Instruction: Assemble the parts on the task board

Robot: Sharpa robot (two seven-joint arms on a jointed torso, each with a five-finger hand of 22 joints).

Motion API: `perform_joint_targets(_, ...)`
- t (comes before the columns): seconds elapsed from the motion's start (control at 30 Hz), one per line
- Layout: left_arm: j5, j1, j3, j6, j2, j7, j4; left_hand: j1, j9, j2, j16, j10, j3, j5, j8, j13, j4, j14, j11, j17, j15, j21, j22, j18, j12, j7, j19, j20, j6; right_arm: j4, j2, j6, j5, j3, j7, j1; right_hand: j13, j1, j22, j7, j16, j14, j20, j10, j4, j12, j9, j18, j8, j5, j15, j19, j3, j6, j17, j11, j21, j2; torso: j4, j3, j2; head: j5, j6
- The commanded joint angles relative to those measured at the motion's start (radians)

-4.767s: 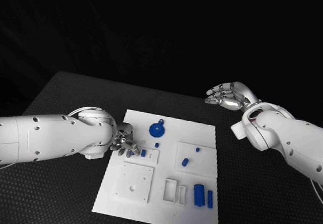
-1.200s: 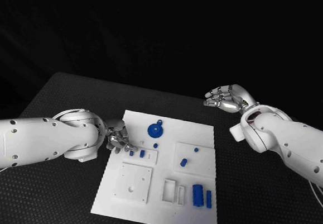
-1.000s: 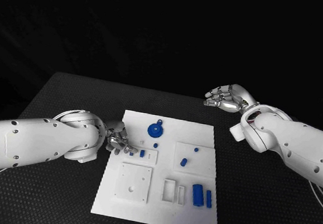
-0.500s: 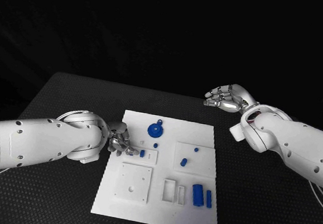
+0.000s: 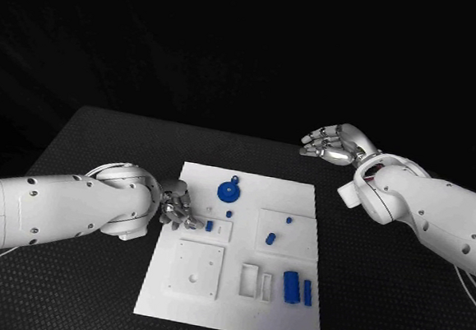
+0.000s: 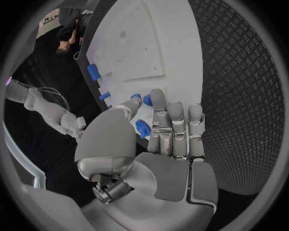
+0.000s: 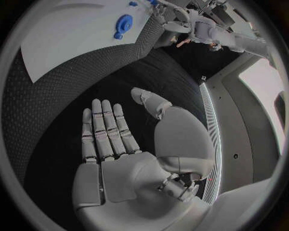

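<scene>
Left hand [image 5: 177, 207]: at the left edge of the task board [image 5: 236, 308], fingers reaching over that edge – fingertips [image 6: 158, 98] just beside a small blue peg [image 5: 209, 226]; whether they pinch or only touch a part, I cannot tell.
Small blue peg: stands in a little white block on the left side of the task board, right at the left hand's fingertips.
Task board: white plate lying flat in the middle of the black table [image 5: 97, 145].
Blue disc [image 5: 229, 190]: round part near the far edge of the task board, a small knob just beside it.
Square white plate [image 5: 198, 268]: near-left part of the task board, holes in its face.
Blue cylinders [image 5: 291, 286]: two, side by side near the right of the board's near half – beside white slotted frames.
Right hand [image 5: 337, 142]: raised over the far right of the table, well apart from the task board, fingers apart, holding nothing.
</scene>
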Motion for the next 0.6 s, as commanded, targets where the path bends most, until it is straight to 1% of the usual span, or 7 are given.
perform_joint_targets(0.03, 0.006, -0.002, -0.001, 0.014, 0.004, 0.004, -0.008, 0.014, -0.004, 0.012, 0.000, 0.003, -0.011, -0.002, 0.005, 0.002, 0.000, -0.007, 0.002, 0.000, -0.003, 0.000, -0.002, -0.013, -0.003, -0.001, -0.009, -0.166, 0.006, 0.002, 0.000, 0.011, 0.000, 0.000, 0.011, 0.000, -0.001, -0.006, 0.002, 0.011, -0.007, 0.000, 0.000, 0.005, 0.001, -0.004, -0.002, -0.013, 0.004, 0.006, 0.007, -0.006, -0.006, -0.006, -0.002, -0.001, -0.006, 0.001, -0.0010, -0.0001, 0.000, 0.000, 0.000)
perform_joint_targets(0.23, 0.016, -0.002, -0.001, 0.017, 0.010, 0.004, -0.017, 0.044, -0.006, 0.041, 0.001, 0.004, -0.035, -0.001, 0.007, 0.002, -0.005, -0.006, 0.001, -0.001, -0.004, 0.000, -0.003, -0.013, -0.004, -0.003, -0.010, -0.167, 0.011, 0.002, 0.000, 0.011, 0.000, 0.000, 0.011, 0.000, -0.001, -0.006, 0.002, 0.011, -0.007, 0.000, 0.000, 0.005, 0.001, -0.004, -0.002, -0.013, 0.005, 0.007, 0.006, -0.006, -0.006, -0.006, -0.002, -0.001, -0.006, 0.001, -0.0004, 0.0003, 0.000, -0.001, 0.000)
perform_joint_targets(0.37, 0.048, -0.003, -0.001, 0.029, 0.013, 0.003, -0.022, 0.067, -0.008, 0.068, 0.000, 0.003, -0.048, 0.000, 0.008, 0.003, -0.013, -0.007, 0.000, -0.001, -0.004, -0.001, -0.003, -0.013, -0.005, -0.003, -0.012, -0.167, 0.012, 0.002, 0.000, 0.011, 0.000, 0.000, 0.011, 0.000, -0.001, -0.006, 0.002, 0.011, -0.007, 0.000, 0.000, 0.006, 0.001, -0.004, -0.002, -0.013, 0.005, 0.007, 0.006, -0.006, -0.006, -0.006, -0.002, -0.001, -0.007, 0.001, -0.0002, 0.0002, 0.000, -0.001, -0.002)
perform_joint_targets(0.4, 0.050, -0.003, -0.001, 0.033, 0.013, 0.003, -0.022, 0.078, -0.010, 0.074, -0.001, 0.002, -0.052, 0.034, 0.007, 0.002, -0.020, -0.008, 0.000, -0.002, -0.004, -0.003, -0.003, -0.014, -0.006, -0.004, -0.013, -0.167, 0.013, 0.002, 0.000, 0.011, 0.000, 0.000, 0.011, 0.000, -0.001, -0.006, 0.002, 0.011, -0.007, 0.000, 0.000, 0.006, 0.001, -0.004, -0.002, -0.013, 0.005, 0.007, 0.006, -0.006, -0.006, -0.006, -0.002, -0.001, -0.007, 0.002, -0.0002, 0.0001, 0.000, -0.001, -0.002)
perform_joint_targets(0.5, 0.072, -0.003, -0.001, 0.035, 0.013, 0.003, -0.022, 0.093, -0.014, 0.082, -0.001, 0.002, -0.061, 0.048, 0.007, 0.002, -0.033, -0.008, 0.000, -0.002, -0.003, -0.004, -0.003, -0.016, -0.007, -0.004, -0.015, -0.166, 0.016, 0.002, -0.001, 0.012, 0.000, 0.000, 0.011, 0.000, -0.001, -0.006, 0.002, 0.011, -0.007, 0.000, 0.000, 0.006, 0.001, -0.005, -0.002, -0.013, 0.005, 0.007, 0.006, -0.006, -0.006, -0.006, -0.002, -0.001, -0.007, 0.002, -0.0003, 0.0001, 0.000, -0.001, -0.004)
perform_joint_targets(0.57, 0.081, -0.003, -0.001, 0.037, 0.013, 0.005, -0.022, 0.110, -0.017, 0.090, -0.001, 0.002, -0.065, 0.059, 0.008, 0.002, -0.050, -0.008, 0.000, -0.002, -0.003, -0.004, -0.003, -0.017, -0.007, -0.005, -0.016, -0.166, 0.019, 0.002, 0.000, 0.012, 0.000, 0.000, 0.011, 0.000, -0.001, -0.006, 0.003, 0.011, -0.007, 0.000, 0.000, 0.006, 0.001, -0.005, -0.002, -0.013, 0.005, 0.007, 0.006, -0.006, -0.006, -0.006, -0.002, -0.001, -0.007, 0.002, -0.0005, 0.0005, 0.000, -0.001, -0.004)
perform_joint_targets(0.6, 0.087, -0.003, -0.001, 0.038, 0.013, 0.005, -0.022, 0.127, -0.018, 0.095, -0.001, 0.003, -0.062, 0.069, 0.008, 0.003, -0.065, -0.008, 0.000, -0.002, -0.003, -0.005, -0.003, -0.017, -0.007, -0.005, -0.017, -0.167, 0.020, 0.002, 0.000, 0.012, 0.000, 0.000, 0.011, 0.000, -0.001, -0.006, 0.003, 0.011, -0.007, 0.000, 0.000, 0.006, 0.001, -0.005, -0.002, -0.013, 0.005, 0.007, 0.006, -0.006, -0.006, -0.006, -0.002, -0.001, -0.007, 0.002, -0.0005, 0.0004, 0.000, -0.001, -0.004)
